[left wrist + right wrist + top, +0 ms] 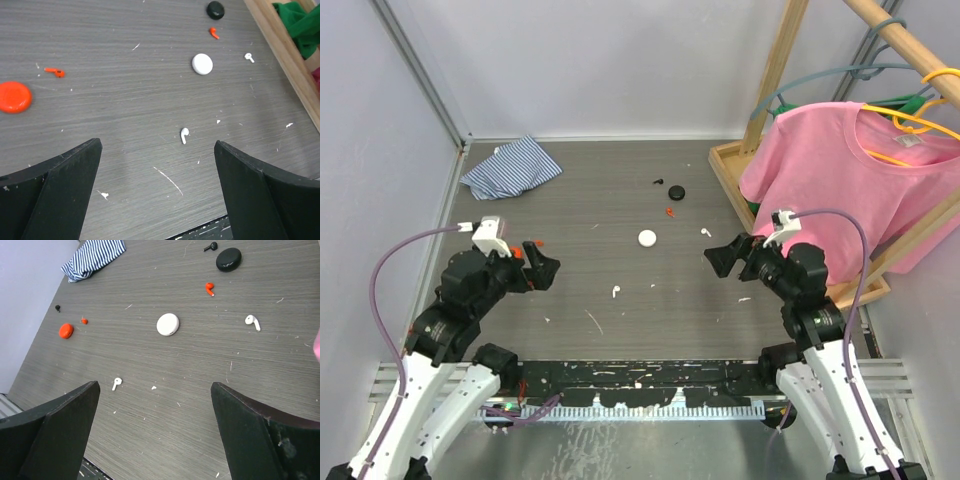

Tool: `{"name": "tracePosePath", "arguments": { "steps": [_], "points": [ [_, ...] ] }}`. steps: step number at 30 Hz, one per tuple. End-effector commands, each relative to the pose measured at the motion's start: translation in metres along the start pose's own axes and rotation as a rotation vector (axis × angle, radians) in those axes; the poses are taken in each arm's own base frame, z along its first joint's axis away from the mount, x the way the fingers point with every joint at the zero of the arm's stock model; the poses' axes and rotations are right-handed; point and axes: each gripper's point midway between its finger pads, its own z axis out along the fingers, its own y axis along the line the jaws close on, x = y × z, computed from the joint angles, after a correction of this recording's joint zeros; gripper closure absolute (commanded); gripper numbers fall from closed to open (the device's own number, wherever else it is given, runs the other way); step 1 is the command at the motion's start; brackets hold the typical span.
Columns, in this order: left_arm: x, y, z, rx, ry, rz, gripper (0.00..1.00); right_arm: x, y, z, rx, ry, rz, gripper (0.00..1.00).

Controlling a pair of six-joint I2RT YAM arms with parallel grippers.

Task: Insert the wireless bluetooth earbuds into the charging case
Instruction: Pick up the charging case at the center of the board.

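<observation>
Three round cases lie on the grey table: white [647, 238], black [676, 191] and red [15, 96]. White earbuds lie at the near middle [616, 291] and at the right [706, 232]. A red earbud [669, 212] and a black earbud [659, 182] lie near the black case. Another red earbud [55, 72] lies by the red case, and a second black earbud [57, 308] lies at the far left. My left gripper [542, 268] is open and empty above the table's left side, with the near white earbud [184, 134] ahead of it. My right gripper [720, 258] is open and empty on the right.
A striped cloth [510, 167] lies at the back left. A wooden rack [730, 170] with a pink T-shirt [850, 170] on a hanger stands at the right. A black rail [640, 385] runs along the near edge. Grey walls close the left and back.
</observation>
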Motion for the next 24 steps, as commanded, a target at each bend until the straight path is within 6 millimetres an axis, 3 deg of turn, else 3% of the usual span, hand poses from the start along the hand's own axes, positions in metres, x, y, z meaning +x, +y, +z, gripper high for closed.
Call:
{"name": "tracePosePath", "arguments": {
  "steps": [1,13,19,24],
  "points": [
    [-0.010,0.007,0.003,-0.081,0.007,-0.054,0.02,-0.012,0.000,0.008,-0.014,-0.035,-0.048,0.00],
    [0.009,0.071,0.028,-0.449,0.134,-0.106,0.02,0.029,-0.025,0.041,-0.020,0.020,0.008,0.00],
    [0.020,0.116,0.034,-0.622,0.186,-0.265,0.02,0.046,-0.028,0.051,-0.021,0.010,-0.024,0.00],
    [0.021,0.140,0.035,-0.744,0.196,-0.371,0.02,0.051,-0.029,0.051,0.013,-0.026,-0.052,0.01]
  ]
}}
